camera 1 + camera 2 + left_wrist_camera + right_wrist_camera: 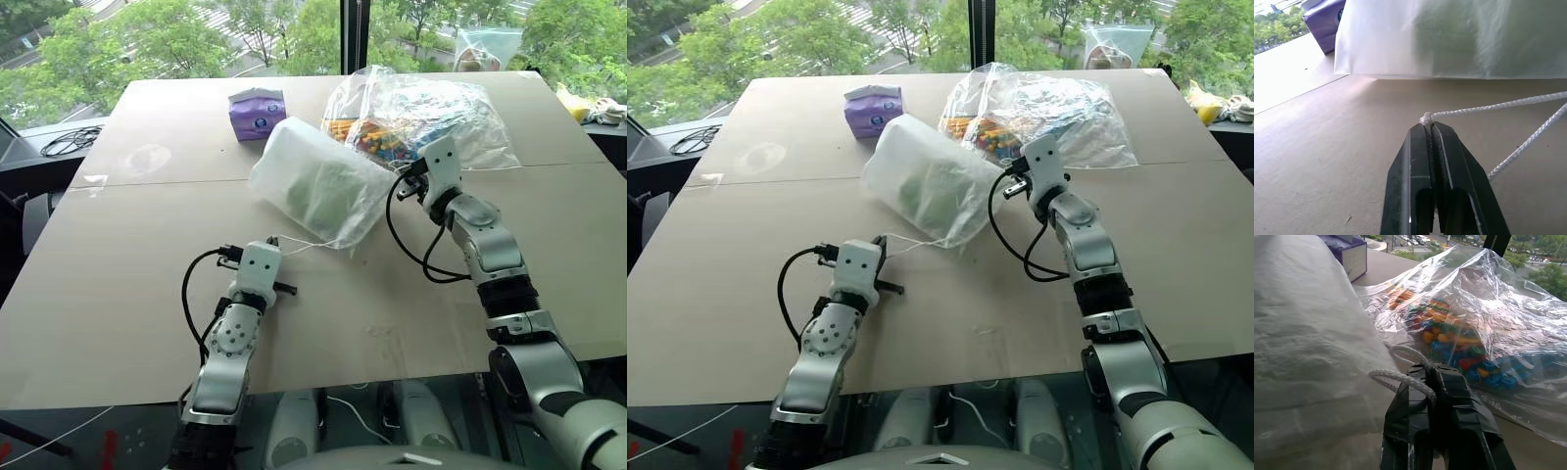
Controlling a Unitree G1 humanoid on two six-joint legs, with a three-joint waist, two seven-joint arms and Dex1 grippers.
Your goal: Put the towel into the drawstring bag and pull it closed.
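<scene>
- Left hand [272,241], seen from our head, pinches the cord [309,244]; towel [328,186] sits inside the drawstring bag [294,157] mid-counter [118,294], right hand [411,174] at its three o'clock.
- Left wrist: we clamp the knot [1425,118].
- Right wrist: we grip a cord loop [1396,378]; cinching remains.

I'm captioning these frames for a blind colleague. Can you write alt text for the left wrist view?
The left gripper, fingers shut, pinches the knotted end of a white cord that runs off toward the translucent drawstring bag lying on the tan table. A green towel shows faintly through the bag, and a purple tissue pack sits beyond.
</scene>
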